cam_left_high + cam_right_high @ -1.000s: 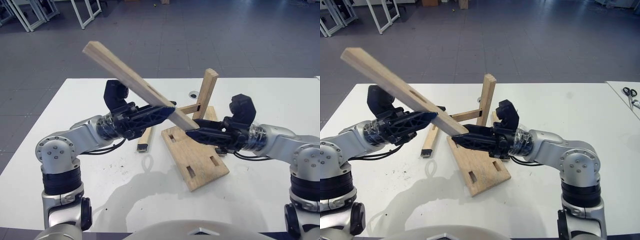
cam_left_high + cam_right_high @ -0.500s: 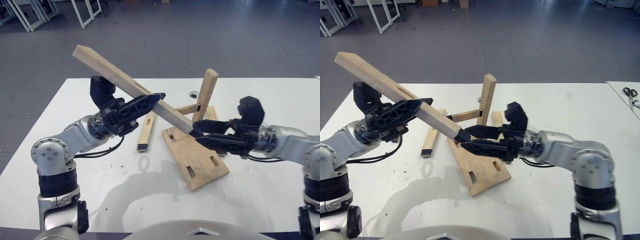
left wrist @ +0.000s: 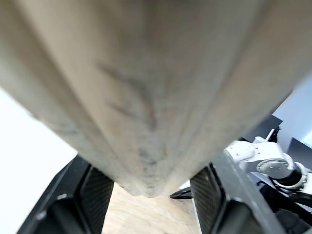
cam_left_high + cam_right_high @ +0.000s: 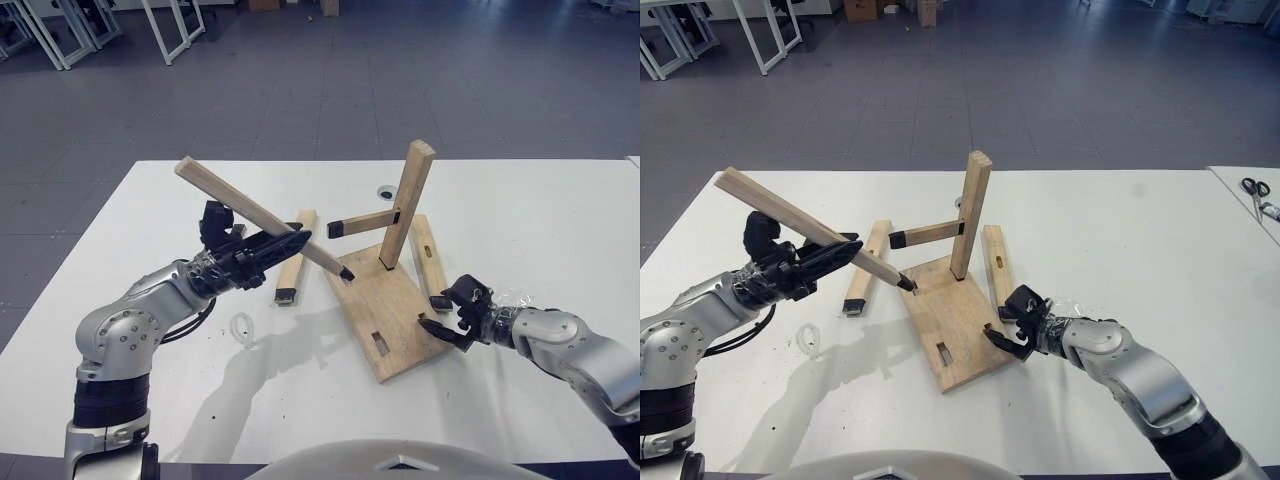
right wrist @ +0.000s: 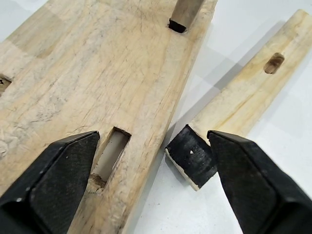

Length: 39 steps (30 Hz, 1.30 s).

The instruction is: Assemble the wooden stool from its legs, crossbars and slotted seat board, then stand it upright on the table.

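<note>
The seat board [image 4: 392,312] lies flat and skewed on the white table [image 4: 560,220], well in from every edge. One leg, the standing leg [image 4: 410,195], rises from a slot at the board's far end, leaning slightly, with a crossbar [image 4: 362,222] jutting from it toward the robot's left.

The left gripper [image 4: 285,243] is clamped on the held leg [image 4: 225,192]. This leg slants up and away over the table's left half, and its dark lower tip is down at the board's left corner slot — I cannot tell if it sits in the slot.

A left loose leg [image 4: 295,250] lies on the table just left of the board, under the slanted one. A right loose leg [image 4: 428,258] lies along the board's right edge.

The right gripper [image 4: 440,312] hangs low at that same edge with its fingers spread wide — one over the board beside a slot, the other past the right loose leg's dark end, gripping nothing.

A broad stretch of white tabletop runs from there to the right edge, and another lies near the robot, in front of the board.
</note>
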Tool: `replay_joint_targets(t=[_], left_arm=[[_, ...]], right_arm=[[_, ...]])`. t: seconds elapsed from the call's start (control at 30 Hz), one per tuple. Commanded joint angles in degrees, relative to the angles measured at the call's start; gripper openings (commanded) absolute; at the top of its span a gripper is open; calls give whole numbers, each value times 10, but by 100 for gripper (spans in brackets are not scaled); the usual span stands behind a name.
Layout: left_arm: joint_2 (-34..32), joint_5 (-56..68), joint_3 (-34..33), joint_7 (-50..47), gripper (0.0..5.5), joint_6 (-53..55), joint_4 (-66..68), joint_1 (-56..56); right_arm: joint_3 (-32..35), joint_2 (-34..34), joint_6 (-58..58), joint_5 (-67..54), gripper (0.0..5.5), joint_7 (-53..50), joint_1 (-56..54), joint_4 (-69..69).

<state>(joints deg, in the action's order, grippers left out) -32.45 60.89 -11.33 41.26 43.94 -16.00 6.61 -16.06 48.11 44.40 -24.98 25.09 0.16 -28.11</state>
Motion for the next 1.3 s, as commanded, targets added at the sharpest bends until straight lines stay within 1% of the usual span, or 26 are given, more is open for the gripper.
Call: replay_joint_targets(t=[0.03, 0.2, 0.27, 0.43, 0.5, 0.63, 0.77, 0.9, 1.07, 1.2, 1.3], left_arm=[[2, -66, 24, 17, 205, -43, 4, 0], [10, -89, 25, 29, 205, -55, 2, -17], [16, -91, 22, 29, 205, -60, 2, -21], [22, -132, 48, 46, 205, -85, 17, -12], [18, -149, 69, 61, 205, -90, 18, -11], [12, -188, 91, 64, 205, -97, 10, -33], [8, -192, 71, 46, 205, -89, -19, -73], [20, -192, 57, 24, 205, -89, -41, -99], [43, -190, 85, -10, 205, -76, -91, -126], [46, -206, 99, -15, 205, -80, -88, -135], [39, -232, 103, -10, 205, -96, -59, -137]], right_arm=[[-9, 17, 16, 46, 407, 6, 27, 35], [24, 23, 5, 66, 407, 30, 7, 70], [17, 26, 4, 75, 407, 44, 8, 63], [-30, 35, -15, 94, 407, 104, 13, 28], [-28, 34, -25, 108, 407, 116, -1, 44], [-15, 27, -37, 125, 407, 125, -20, 73], [-6, 25, -38, 129, 407, 125, -3, 67], [1, 16, -29, 129, 407, 114, 21, 51], [6, 10, -25, 132, 407, 112, 22, 49], [5, 9, -24, 134, 407, 113, 21, 48], [6, 9, -23, 134, 407, 113, 22, 46]])
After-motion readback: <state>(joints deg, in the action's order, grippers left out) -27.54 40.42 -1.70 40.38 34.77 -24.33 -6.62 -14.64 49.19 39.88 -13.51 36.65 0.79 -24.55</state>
